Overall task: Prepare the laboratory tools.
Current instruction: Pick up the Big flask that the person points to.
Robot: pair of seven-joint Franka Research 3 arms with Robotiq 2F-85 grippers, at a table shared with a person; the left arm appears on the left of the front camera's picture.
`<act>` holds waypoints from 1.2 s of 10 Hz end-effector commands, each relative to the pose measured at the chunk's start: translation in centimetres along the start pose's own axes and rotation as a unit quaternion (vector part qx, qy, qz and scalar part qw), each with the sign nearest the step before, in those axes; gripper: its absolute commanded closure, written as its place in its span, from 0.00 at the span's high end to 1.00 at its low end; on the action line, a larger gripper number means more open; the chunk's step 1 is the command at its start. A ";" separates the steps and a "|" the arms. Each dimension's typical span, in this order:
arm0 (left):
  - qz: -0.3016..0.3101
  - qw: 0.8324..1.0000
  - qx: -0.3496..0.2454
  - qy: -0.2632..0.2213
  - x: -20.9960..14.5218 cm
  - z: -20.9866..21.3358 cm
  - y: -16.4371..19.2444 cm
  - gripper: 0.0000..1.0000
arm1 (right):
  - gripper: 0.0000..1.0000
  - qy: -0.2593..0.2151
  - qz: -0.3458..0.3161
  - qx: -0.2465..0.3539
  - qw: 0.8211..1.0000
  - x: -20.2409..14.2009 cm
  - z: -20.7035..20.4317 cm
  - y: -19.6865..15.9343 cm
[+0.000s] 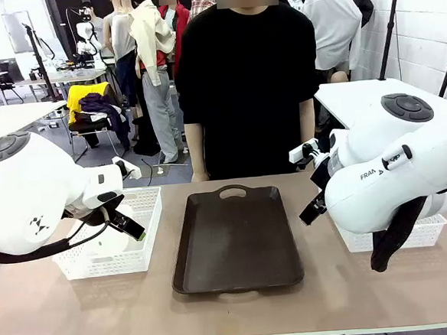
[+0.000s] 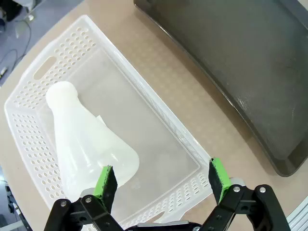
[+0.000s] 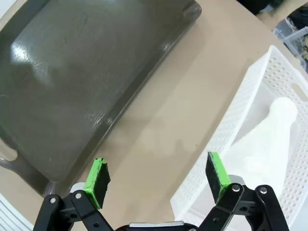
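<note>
Left wrist view first: the left gripper (image 2: 161, 178) hangs with its jaws spread wide and nothing between them, over the near end of the left white basket (image 2: 29, 134), which stands left of the dark brown tray (image 2: 231, 57). One flask (image 2: 86, 139) lies on its side in that basket, its wide base just under one green pad (image 2: 105, 180) and its neck pointing away. The step in hand looks like the first pick. It would go best with the jaws centred across the slim upper cone or neck, not the broad base, and lowered clear of the basket wall before closing. Right of the tray, the right gripper (image 3: 156, 178) is equally wide and empty. It hovers over the bare table between the tray's edge and the right white basket (image 3: 250, 86), where the second flask (image 3: 269, 139) also lies on its side. Both arms are folded in close and angled down, one at either side of the tray.
</note>
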State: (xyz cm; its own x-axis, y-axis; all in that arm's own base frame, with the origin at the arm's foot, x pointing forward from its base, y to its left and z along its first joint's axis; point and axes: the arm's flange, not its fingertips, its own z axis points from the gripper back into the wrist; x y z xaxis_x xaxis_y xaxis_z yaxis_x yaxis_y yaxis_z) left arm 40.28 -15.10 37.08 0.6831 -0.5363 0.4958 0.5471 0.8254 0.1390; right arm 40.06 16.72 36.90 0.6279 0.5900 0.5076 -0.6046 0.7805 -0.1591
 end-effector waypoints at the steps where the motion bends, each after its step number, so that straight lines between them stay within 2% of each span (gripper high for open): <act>1: 0.000 1.000 0.000 0.000 0.0 0.0 0.0 1.00 | 1.00 0.000 0.000 0.000 1.000 0.0 0.0 0.0; 12: 0.000 1.000 0.000 0.000 0.0 0.0 0.0 1.00 | 1.00 0.000 0.000 0.000 1.000 0.0 0.0 0.0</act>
State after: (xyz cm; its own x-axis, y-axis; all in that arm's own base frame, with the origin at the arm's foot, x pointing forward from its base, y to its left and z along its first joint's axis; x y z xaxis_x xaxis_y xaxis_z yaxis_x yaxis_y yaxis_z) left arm 40.23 -15.23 37.08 0.6812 -0.5391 0.4953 0.5495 0.8236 0.1406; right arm 40.06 16.72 36.90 0.6280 0.5900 0.5076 -0.6046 0.7805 -0.1591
